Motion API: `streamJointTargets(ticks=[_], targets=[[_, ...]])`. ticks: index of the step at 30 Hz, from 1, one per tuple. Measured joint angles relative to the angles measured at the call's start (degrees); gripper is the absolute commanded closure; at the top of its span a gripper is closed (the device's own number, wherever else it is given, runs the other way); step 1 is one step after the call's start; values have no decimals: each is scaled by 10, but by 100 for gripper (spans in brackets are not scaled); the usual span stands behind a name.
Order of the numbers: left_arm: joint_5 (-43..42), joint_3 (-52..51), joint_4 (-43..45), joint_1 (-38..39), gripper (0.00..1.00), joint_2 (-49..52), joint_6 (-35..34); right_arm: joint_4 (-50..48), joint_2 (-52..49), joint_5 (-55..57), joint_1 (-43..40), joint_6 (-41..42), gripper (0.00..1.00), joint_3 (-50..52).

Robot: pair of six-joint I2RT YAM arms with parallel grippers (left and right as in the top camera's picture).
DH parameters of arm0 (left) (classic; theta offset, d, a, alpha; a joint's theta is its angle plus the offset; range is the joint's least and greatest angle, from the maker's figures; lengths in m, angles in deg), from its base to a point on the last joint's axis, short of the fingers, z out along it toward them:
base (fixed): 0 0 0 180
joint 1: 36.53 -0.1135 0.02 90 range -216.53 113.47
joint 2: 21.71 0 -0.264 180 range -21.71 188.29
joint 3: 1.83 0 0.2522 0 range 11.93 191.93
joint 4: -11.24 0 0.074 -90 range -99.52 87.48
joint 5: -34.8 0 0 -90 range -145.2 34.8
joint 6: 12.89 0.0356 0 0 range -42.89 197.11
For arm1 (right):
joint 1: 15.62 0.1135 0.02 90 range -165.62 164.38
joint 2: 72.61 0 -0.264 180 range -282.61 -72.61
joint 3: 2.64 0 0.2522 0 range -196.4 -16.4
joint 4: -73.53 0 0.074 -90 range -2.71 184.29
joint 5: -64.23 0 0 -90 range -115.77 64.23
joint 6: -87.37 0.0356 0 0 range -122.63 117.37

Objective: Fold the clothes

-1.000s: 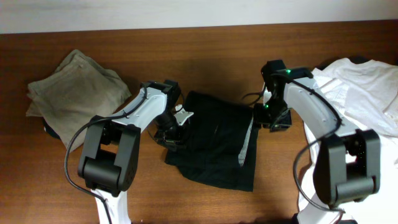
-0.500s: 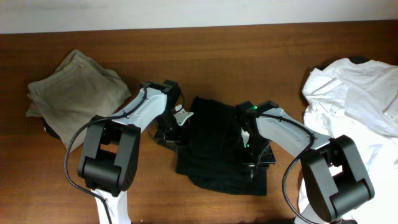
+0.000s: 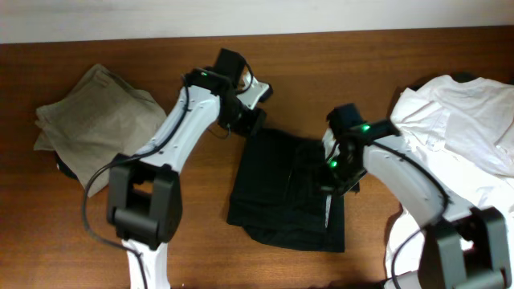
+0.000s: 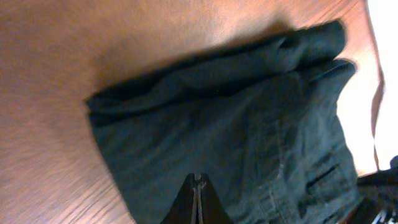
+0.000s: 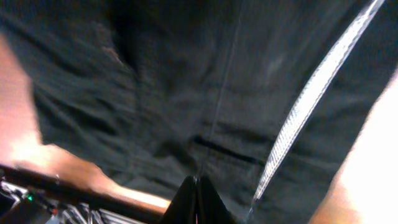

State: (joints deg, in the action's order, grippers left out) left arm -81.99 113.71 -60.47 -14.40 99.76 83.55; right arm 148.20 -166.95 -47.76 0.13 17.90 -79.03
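Observation:
The clothes lie on the wooden table: black shorts (image 3: pixel 281 189) in the middle, roughly folded, with a pale strip (image 3: pixel 328 213) along their right side. A khaki garment (image 3: pixel 96 120) lies at the left and a white shirt (image 3: pixel 462 128) at the right. My left gripper (image 3: pixel 254 124) hovers at the shorts' far left corner. In the left wrist view it (image 4: pixel 198 178) is shut above the dark cloth (image 4: pixel 236 124), nothing seen between its fingers. My right gripper (image 3: pixel 339 181) is over the shorts' right part. Its jaws (image 5: pixel 198 179) are shut over black fabric (image 5: pixel 186 81) beside the pale strip (image 5: pixel 317 93).
The khaki garment is a folded pile near the table's left edge. The white shirt is bunched and spills over the right edge. Bare wood (image 3: pixel 321 72) runs along the far side, up to a pale wall.
Both grippers have closed. The left arm has pulled from the shorts' left edge to their far corner. The right gripper stayed over the right part, shifting slightly left and nearer.

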Motion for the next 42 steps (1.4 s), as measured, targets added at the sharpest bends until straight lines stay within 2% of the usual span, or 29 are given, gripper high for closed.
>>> streamJointTargets(ticks=[3, 6, 8, 11, 14, 15, 17, 22, 25, 28, 29, 30, 36, 39, 42], targets=[[9, -12, 9, 1, 99, 80, 0, -37, -38, -6, -7, 14, 96, 104], [46, -11, 14, -9, 87, 97, 0, -36, -39, 1, -35, 18, 96, 144], [70, 24, -35, -32, 82, 98, 0, -33, -39, 3, -47, 18, 96, 146], [96, 162, -158, -85, 75, 103, 0, 8, -30, 12, -60, 1, 96, 135], [103, 253, -213, -94, 59, 101, 0, 47, 27, 16, -67, -23, 96, 58], [104, 252, -223, -89, 58, 101, 1, 54, 45, 16, -67, -30, 96, 38], [100, 248, -205, -72, 58, 101, 12, 54, 79, 8, -67, -42, 96, 11], [81, 248, -141, -29, 57, 107, 80, 66, 83, -30, -60, -45, 95, 10], [82, 248, -181, -11, 40, 128, 90, 65, 83, -32, -54, -45, 95, 23], [106, 247, -228, -20, 37, 131, 74, 64, 83, -31, -54, -45, 95, 24], [111, 247, -239, -24, 26, 131, 70, 64, 83, -30, -53, -45, 95, 24], [117, 247, -257, -32, 21, 131, 64, 63, 83, -30, -53, -46, 95, 24], [126, 247, -378, -86, 22, 131, 44, 61, 83, -30, -53, -60, 95, 25], [127, 247, -387, -118, 22, 131, 35, 64, 83, -30, -53, -60, 95, 25], [127, 203, -387, -108, 27, 119, 26, 59, 83, -30, -53, -73, 95, 26]])
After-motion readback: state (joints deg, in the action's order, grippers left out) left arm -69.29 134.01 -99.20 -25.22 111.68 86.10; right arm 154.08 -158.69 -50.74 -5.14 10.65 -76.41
